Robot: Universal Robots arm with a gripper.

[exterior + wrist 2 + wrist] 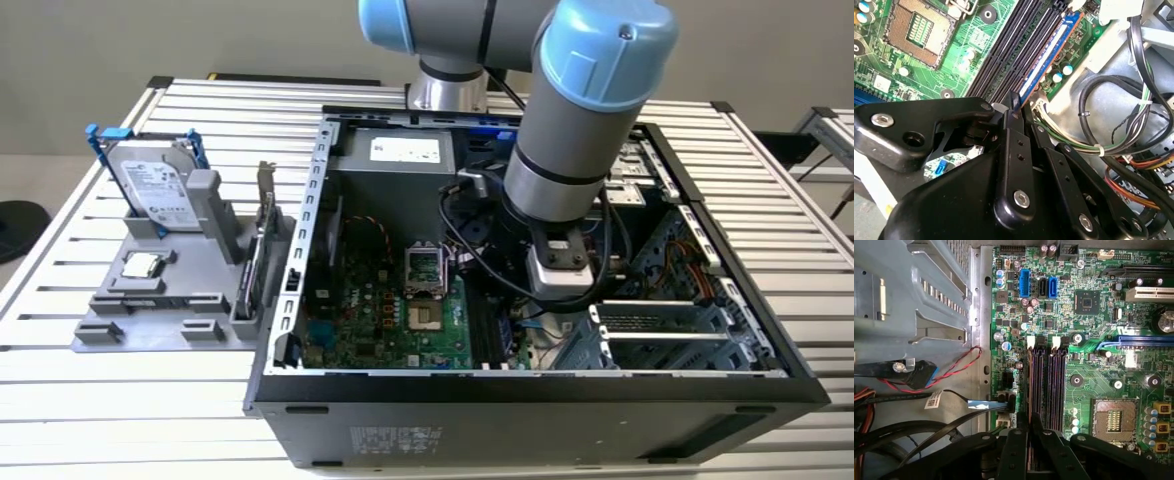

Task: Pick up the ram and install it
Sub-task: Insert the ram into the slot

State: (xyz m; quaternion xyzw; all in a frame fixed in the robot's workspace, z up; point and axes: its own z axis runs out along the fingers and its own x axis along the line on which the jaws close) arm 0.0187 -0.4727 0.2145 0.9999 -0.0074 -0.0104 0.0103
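Black two-finger gripper (pixel 1015 107) is closed narrow on the ram (pixel 1046 60), a thin blue-edged circuit-board stick, held edge-down so it lines up w/ the outermost black memory slot (pixel 1030 390) on the green motherboard (pixel 1094 315), inside the open black PC case (pixel 534 385).

The ram (pixel 1046 57) is a long, thin stick that looks blue along its top edge in the second wrist view. It stands on its edge in the outermost of the dark slots on the green board. Its middle sits between the black gripper (pixel 1015 107) fingers.
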